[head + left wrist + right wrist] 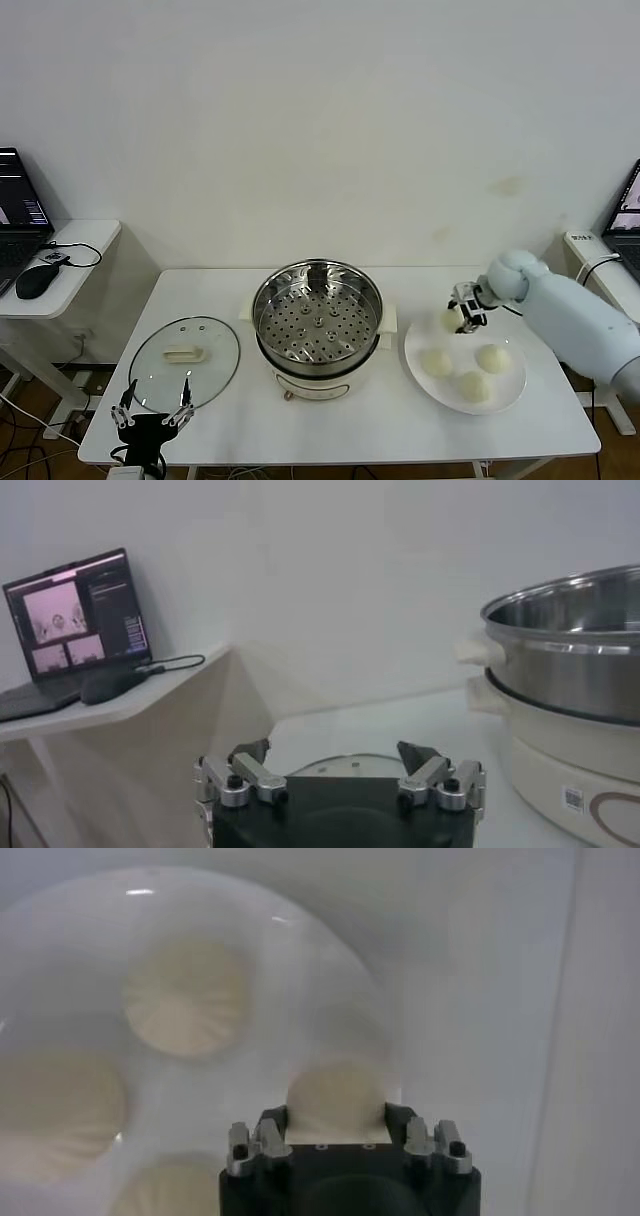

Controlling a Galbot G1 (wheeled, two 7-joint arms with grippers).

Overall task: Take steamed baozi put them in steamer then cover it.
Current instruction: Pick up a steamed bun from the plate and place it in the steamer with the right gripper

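The steel steamer (pixel 264 300) stands mid-table on its cream base, its perforated tray bare. The glass cover (pixel 185 360) lies flat on the table to its left. On the white plate (pixel 418 372) at the right, my right gripper (pixel 466 318) is shut on a steamed baozi (pixel 449 320) at the plate's far-left edge. In the right wrist view that baozi (pixel 336 1098) fills the gap between the fingers (pixel 270 1133). Three other baozi (pixel 437 362) (pixel 492 357) (pixel 473 385) rest on the plate. My left gripper (pixel 152 412) hangs open at the table's front-left corner, just in front of the cover (pixel 345 765).
A side table at the far left carries a laptop (pixel 75 620) and a mouse (pixel 36 280). Another laptop (pixel 628 215) sits at the far right. The steamer's wall (pixel 570 650) rises close to the left gripper's right side.
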